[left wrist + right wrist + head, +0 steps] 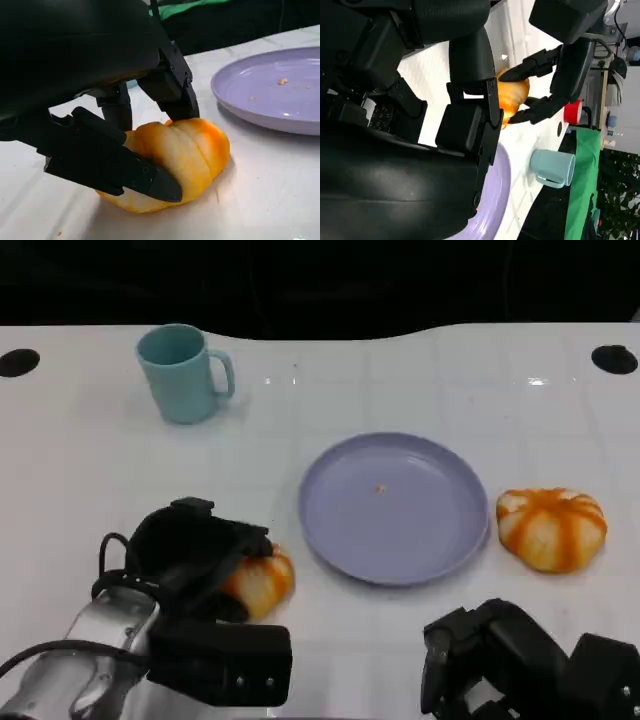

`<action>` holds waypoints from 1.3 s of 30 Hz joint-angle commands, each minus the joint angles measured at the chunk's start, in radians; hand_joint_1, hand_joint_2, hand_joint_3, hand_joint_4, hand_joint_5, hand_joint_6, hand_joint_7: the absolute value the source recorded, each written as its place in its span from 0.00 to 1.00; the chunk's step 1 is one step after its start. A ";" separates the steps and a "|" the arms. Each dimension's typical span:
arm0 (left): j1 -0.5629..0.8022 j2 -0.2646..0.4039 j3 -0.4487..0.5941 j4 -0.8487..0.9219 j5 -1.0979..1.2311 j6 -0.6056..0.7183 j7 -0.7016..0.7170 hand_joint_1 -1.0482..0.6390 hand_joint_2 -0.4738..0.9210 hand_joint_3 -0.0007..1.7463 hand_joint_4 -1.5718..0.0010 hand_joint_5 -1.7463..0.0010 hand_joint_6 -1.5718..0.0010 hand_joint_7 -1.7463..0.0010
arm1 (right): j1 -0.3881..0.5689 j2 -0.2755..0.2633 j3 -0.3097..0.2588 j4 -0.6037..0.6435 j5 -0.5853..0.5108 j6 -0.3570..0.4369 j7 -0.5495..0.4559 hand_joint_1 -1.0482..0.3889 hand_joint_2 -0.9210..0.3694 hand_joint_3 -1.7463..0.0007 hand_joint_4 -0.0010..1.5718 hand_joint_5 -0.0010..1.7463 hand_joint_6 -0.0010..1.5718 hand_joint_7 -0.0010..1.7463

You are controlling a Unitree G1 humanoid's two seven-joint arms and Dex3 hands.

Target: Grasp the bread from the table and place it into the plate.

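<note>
Between the left hand's [205, 555] fingers [145, 177] sits the bread [180, 155], on the table [90, 460].

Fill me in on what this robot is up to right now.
The left hand is closing its fingers around a piece of orange bread that sits on the white table, just left of the purple plate. The plate holds nothing but a crumb. A second bread lies to the plate's right, untouched. The right hand hangs low near the table's front edge, holding nothing. A teal mug stands at the back.
</note>
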 commanded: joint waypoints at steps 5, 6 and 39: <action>0.009 0.041 0.012 0.009 -0.003 -0.078 0.156 0.44 0.95 0.33 0.52 0.00 0.58 0.18 | 0.002 -0.005 -0.007 -0.005 0.002 0.001 -0.011 0.00 0.60 0.25 0.99 0.74 1.00 0.60; 0.007 0.043 0.013 0.009 -0.002 -0.083 0.162 0.44 0.95 0.34 0.52 0.00 0.58 0.18 | 0.001 -0.003 -0.007 -0.007 0.002 0.007 -0.013 0.00 0.61 0.25 0.99 0.74 1.00 0.61; 0.019 0.056 0.124 -0.284 -0.059 -0.139 0.098 0.45 0.83 0.41 0.50 0.00 0.60 0.05 | 0.012 -0.008 -0.002 -0.020 0.000 0.018 -0.017 0.00 0.64 0.21 0.98 0.75 1.00 0.62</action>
